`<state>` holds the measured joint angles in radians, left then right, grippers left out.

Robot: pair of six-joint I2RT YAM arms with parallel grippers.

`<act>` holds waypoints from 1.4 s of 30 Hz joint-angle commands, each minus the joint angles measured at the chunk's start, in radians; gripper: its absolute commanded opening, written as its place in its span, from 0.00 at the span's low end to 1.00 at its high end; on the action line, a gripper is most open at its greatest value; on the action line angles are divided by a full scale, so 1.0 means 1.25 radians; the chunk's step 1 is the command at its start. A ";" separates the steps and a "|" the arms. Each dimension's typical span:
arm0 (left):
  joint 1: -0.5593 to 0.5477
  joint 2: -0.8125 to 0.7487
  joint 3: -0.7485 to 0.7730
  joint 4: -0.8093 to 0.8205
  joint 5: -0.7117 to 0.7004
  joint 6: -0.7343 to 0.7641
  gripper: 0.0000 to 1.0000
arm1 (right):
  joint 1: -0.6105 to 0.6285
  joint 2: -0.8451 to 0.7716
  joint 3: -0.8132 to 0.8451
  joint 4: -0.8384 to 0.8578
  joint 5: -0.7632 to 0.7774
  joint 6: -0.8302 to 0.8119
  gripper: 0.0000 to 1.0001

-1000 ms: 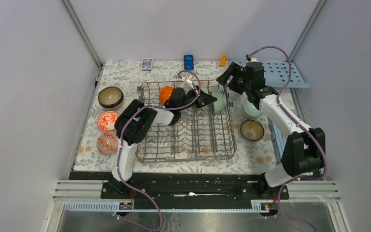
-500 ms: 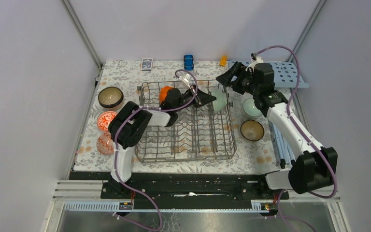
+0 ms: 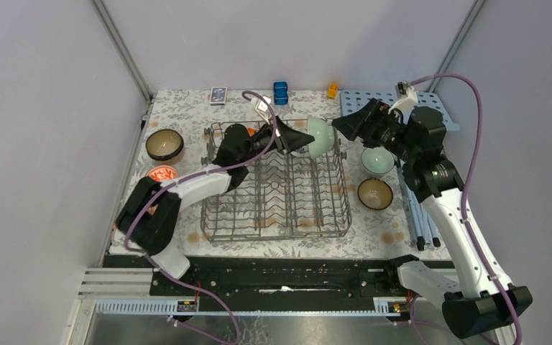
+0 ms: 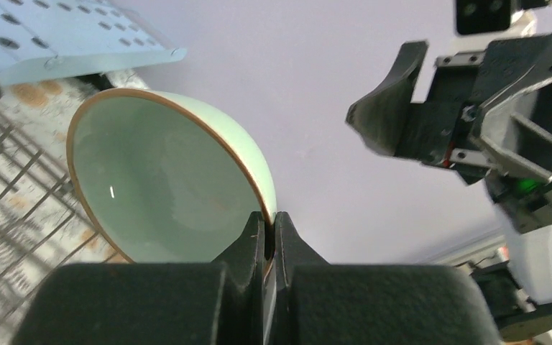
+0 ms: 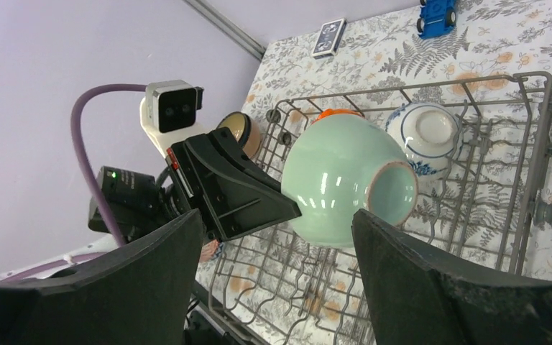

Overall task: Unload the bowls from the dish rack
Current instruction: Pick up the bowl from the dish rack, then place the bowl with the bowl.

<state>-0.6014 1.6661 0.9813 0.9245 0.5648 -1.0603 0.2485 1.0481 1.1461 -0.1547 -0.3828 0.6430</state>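
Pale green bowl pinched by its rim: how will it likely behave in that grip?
The pale green bowl looks glazed and glossy, so probably slippery. The left end effector pinches only a thin bit of rim, so the bowl may pivot or slip. It looks like rigid ceramic, likely to chip if dropped on the dish rack.

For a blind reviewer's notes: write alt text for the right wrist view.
A pale green bowl, pinched at its rim by the shut left end effector, hangs above the dish rack, framed by the open right end effector. A blue-and-white bowl rests in the rack beyond it.
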 commanded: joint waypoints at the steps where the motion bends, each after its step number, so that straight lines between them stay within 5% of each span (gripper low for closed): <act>1: -0.022 -0.161 0.007 -0.246 0.020 0.266 0.00 | -0.001 -0.045 0.054 -0.118 -0.032 -0.047 0.83; 7: -0.145 -0.334 0.074 -0.688 -0.171 0.672 0.00 | 0.001 -0.023 0.143 -0.327 0.007 -0.102 0.79; 19: -0.512 -0.534 0.071 -0.968 -0.602 1.171 0.00 | 0.258 0.158 0.433 -0.613 0.219 -0.268 0.78; 28: -0.757 -0.456 0.045 -1.099 -0.900 1.382 0.00 | 0.434 0.243 0.552 -0.734 0.353 -0.300 0.75; 42: -0.848 -0.489 -0.037 -1.147 -0.923 1.495 0.00 | 0.653 0.243 0.420 -0.773 0.520 -0.270 0.64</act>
<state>-1.6299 1.1103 0.9386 -0.5579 -0.5247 0.7330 1.0031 1.3579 1.7138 -1.1179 0.1814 0.2871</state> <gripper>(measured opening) 0.027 0.654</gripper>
